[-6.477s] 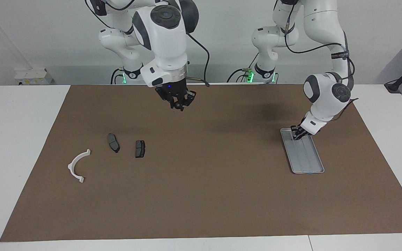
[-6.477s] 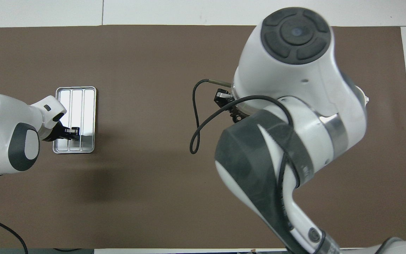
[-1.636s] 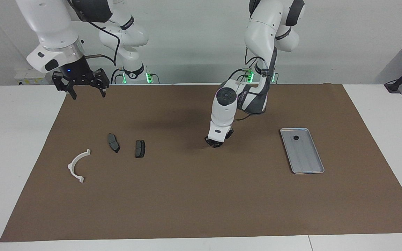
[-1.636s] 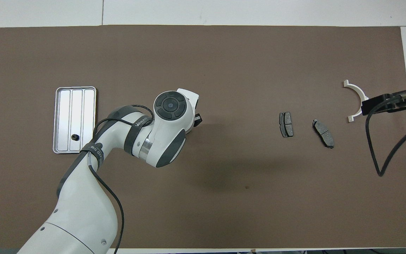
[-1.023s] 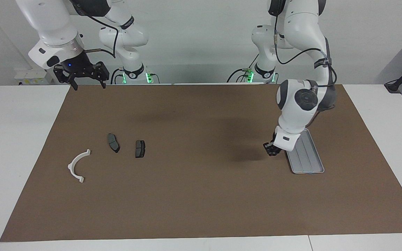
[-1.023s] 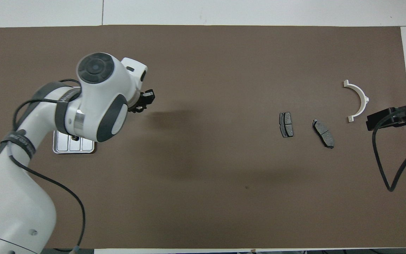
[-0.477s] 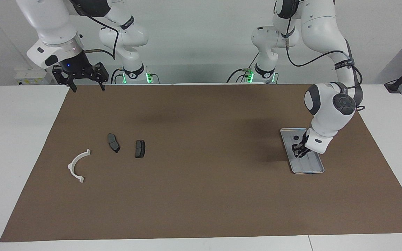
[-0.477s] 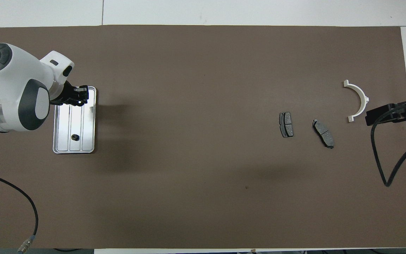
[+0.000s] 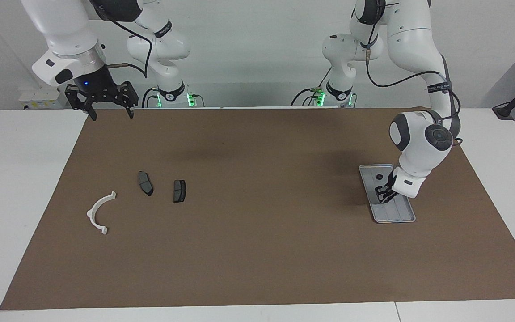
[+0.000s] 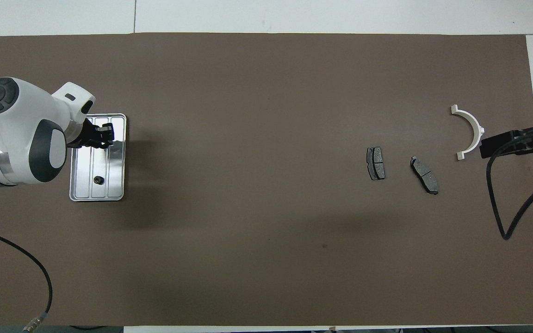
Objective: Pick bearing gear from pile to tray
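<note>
Brown mat (image 9: 257, 250); left gripper (image 9: 381, 195) low over tray (image 9: 399, 215).

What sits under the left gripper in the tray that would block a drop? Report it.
Nothing visible. The left gripper is over the tray; the one small black gear already there lies nearer the robots.

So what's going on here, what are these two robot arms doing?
They are sorting small parts into a tray. The left gripper is low over the tray, where one small black gear already lies. The right gripper waits, open, raised over the mat's edge at its own end. Two brake pads and a white half-ring bracket lie on the mat there.
</note>
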`<state>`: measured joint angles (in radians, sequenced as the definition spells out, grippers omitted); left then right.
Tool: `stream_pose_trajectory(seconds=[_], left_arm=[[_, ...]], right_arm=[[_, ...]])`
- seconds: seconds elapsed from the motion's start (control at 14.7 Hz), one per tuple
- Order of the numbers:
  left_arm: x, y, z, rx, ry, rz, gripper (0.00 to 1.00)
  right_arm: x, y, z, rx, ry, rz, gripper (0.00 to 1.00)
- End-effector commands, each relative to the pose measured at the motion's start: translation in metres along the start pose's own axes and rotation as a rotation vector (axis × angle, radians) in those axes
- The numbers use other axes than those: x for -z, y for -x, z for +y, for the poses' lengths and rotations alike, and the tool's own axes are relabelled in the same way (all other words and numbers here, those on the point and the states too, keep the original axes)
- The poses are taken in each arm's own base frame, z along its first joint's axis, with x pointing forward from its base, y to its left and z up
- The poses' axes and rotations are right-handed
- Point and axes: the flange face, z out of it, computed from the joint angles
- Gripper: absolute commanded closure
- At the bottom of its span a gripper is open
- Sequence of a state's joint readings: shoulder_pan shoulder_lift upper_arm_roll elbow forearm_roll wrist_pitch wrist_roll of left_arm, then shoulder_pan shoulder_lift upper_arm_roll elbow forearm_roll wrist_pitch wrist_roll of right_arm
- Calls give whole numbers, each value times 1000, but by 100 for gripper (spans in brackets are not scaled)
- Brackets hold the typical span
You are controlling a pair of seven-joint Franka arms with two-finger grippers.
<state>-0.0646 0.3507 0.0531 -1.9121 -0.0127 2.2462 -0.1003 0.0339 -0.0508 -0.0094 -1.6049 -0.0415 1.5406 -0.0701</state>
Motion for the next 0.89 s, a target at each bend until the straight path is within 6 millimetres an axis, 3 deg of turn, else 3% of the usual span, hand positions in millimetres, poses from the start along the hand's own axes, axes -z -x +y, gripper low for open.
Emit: stream_pose_trajectory(seconds=[0.0, 0.75, 0.82], left_arm=[[0, 4, -10, -58, -3, 15, 96], [-14, 12, -11, -77, -1, 18, 92], [-14, 12, -11, -75, 0, 18, 83]], right_arm=[[-1, 0, 1, 6, -24, 15, 0], [-1, 0, -5, 15, -25, 13, 0], [-1, 0, -6, 17, -25, 14, 0]])
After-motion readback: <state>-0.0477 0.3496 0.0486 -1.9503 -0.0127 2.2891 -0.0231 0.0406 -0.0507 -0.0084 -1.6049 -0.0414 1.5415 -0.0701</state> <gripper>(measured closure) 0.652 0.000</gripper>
